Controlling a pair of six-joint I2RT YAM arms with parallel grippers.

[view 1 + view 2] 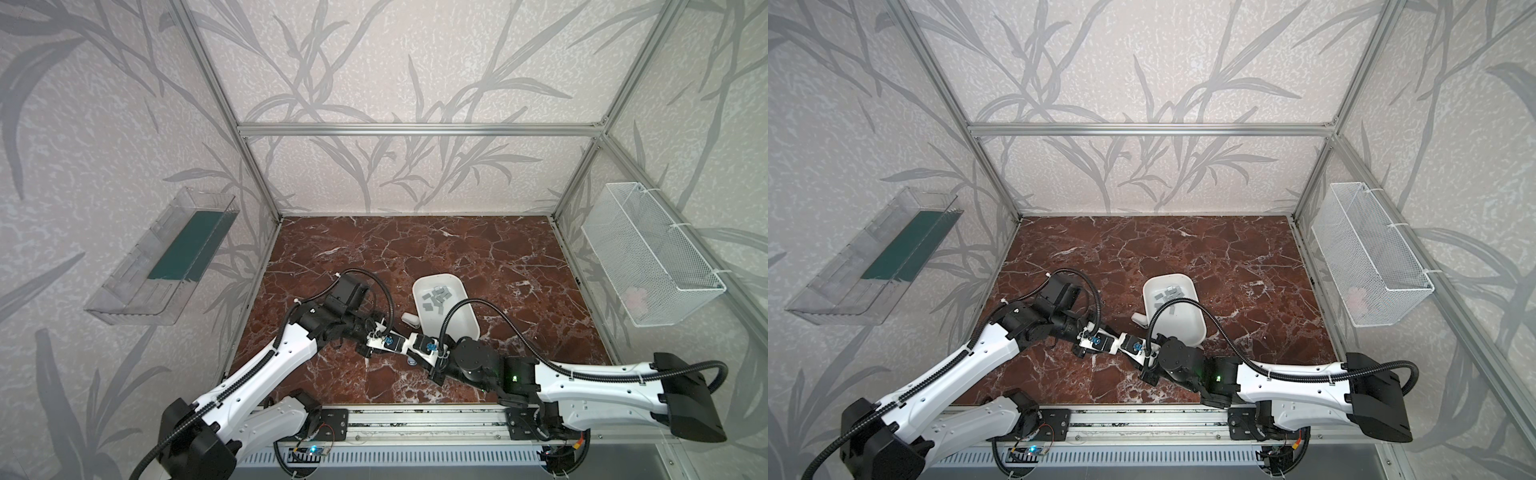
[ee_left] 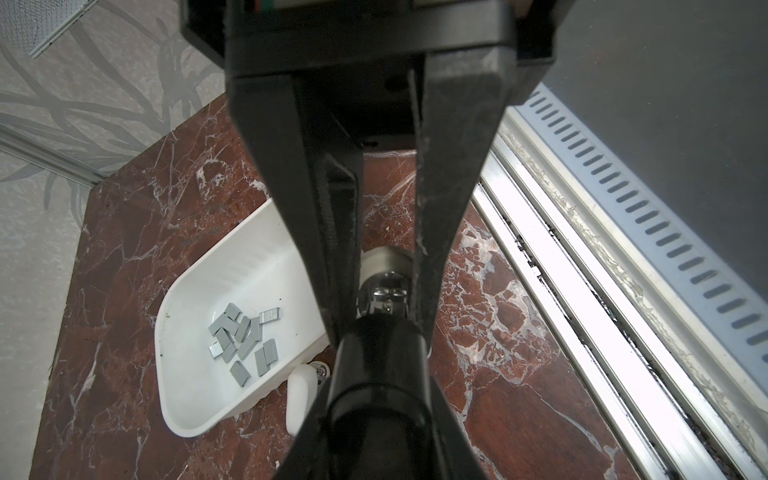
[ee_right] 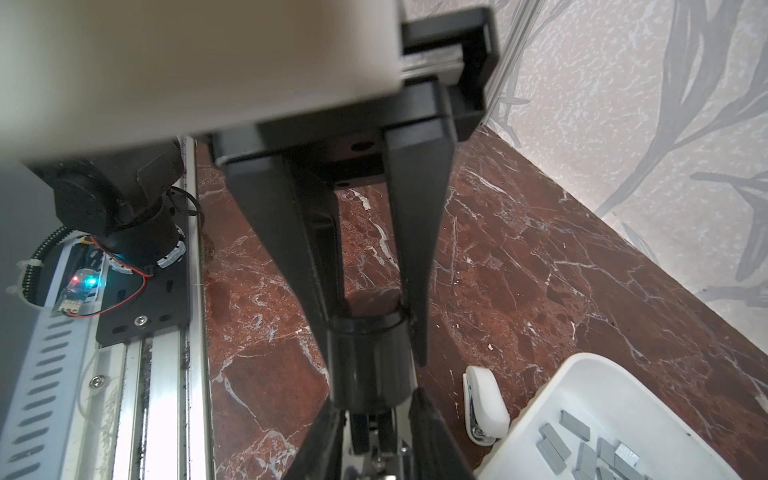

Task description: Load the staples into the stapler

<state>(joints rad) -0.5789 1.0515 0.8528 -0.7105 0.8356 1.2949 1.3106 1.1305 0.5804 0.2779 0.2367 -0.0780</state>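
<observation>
Staples (image 2: pixel 243 334) are lying loose in a flat heap on the floor of the white tray (image 2: pixel 232 270), apart from both pairs of fingers and touched by neither.

The left fingers (image 2: pixel 444 187) and the right fingers (image 3: pixel 415 216) are meeting tip to tip low over the desk (image 1: pixel 415 249). Both pairs are around one long thing, a black barrel-shaped object (image 3: pixel 365 365). The right pair is part open around its black barrel and the left pair is clamping its bright metal section (image 2: pixel 384 293). Its long axis is running straight from one pair of fingers into the other. I cannot tell what it is.

From the point where the fingertips meet, the tray is sitting on the side away from the robot's base and a little toward the right arm. The right fingers therefore seem the nearer pair to the heap.

A small white stapler (image 3: pixel 488 405) is lying on its side between the fingertips and the tray. It is just beside the tray's wall, perhaps touching it, with its long axis at a steep angle to that wall.

The left pair is not free, so it would probably have to let go before reaching for a strip. The strips are pointing many ways, so the fingers would need turning across the chosen strip's short width.
</observation>
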